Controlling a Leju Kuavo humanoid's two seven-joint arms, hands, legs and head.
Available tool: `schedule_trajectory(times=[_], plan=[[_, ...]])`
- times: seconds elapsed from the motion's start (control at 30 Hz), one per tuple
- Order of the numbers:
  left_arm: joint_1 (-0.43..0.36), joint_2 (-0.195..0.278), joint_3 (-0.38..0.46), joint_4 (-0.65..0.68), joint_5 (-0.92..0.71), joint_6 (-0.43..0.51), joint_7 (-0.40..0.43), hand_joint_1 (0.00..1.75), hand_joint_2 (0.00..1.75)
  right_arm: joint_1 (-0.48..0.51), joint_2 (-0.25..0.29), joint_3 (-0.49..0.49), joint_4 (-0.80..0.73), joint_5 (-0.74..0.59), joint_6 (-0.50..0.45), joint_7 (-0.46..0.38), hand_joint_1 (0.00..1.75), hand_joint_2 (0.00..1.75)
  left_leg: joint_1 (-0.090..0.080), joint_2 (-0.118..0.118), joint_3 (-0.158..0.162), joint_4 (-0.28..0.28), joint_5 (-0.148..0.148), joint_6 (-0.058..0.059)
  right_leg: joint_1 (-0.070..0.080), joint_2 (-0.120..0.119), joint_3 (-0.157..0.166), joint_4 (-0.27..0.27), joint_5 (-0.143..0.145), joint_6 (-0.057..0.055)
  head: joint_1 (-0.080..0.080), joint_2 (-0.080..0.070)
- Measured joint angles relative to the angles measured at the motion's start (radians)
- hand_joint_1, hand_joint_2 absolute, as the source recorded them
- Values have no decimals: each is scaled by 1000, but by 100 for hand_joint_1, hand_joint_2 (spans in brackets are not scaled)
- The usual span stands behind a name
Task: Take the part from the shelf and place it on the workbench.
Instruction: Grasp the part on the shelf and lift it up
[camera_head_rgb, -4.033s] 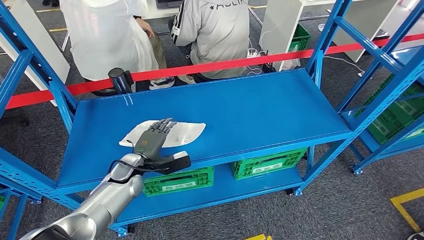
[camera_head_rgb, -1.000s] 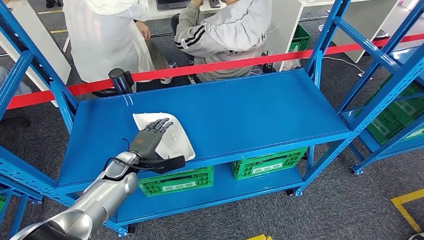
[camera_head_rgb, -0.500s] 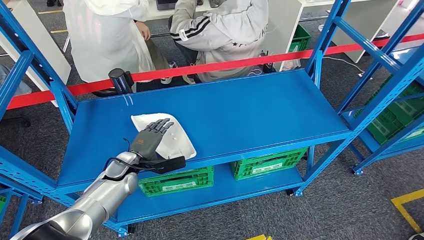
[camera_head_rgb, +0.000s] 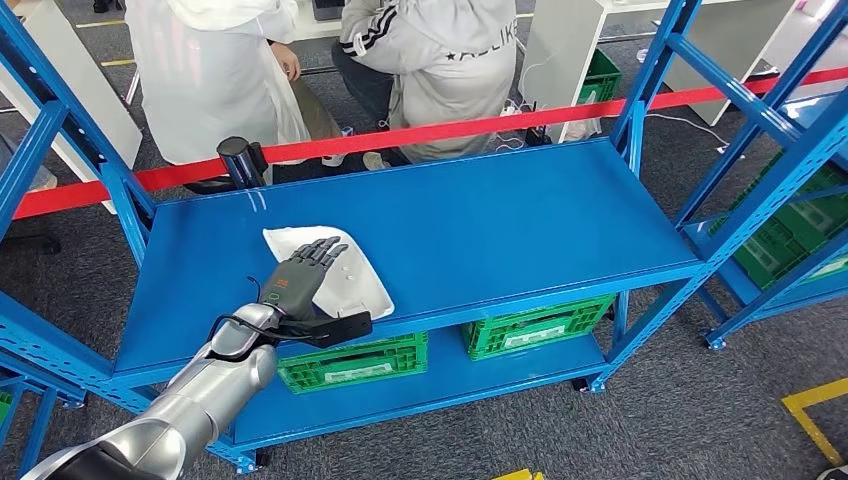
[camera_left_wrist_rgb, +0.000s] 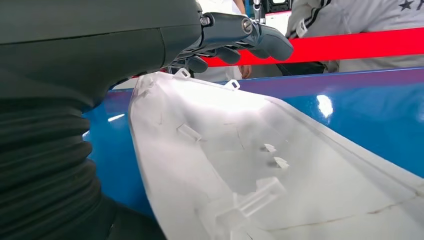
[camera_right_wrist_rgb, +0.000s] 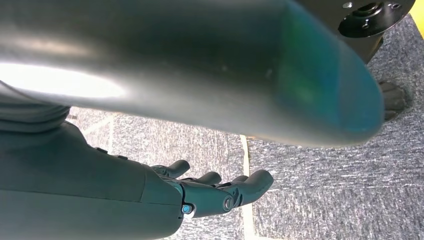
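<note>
Left hand: the left hand (camera_head_rgb: 300, 280) hovers open just above the white part (camera_head_rgb: 345, 275), fingers stretched over its top — not pressing on it, not closed round it.
Right hand: the right hand (camera_right_wrist_rgb: 210, 192) hangs over grey floor, fingers loosely apart, holding nothing.
Part: on the blue shelf (camera_head_rgb: 480, 220), near its front edge, a thin moulded shell with small tabs.
Risk: I'd say the shell could skid on the slick shelf or tip off the front edge, since nothing grips it from below.
Crates: two green crates (camera_head_rgb: 350, 362) sit below the shelf; their contents can't be seen.
</note>
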Motion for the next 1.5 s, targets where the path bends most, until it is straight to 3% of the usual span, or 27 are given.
schedule_trajectory(times=[1.5], plan=[[-1, -2, 7, -1, 15, -28, -31, 0, 175, 0, -1, -6, 0, 8, 8, -1, 0, 0, 0, 0, 0, 0, 0, 0, 0, 0, 0, 0, 0, 0, 0, 0]])
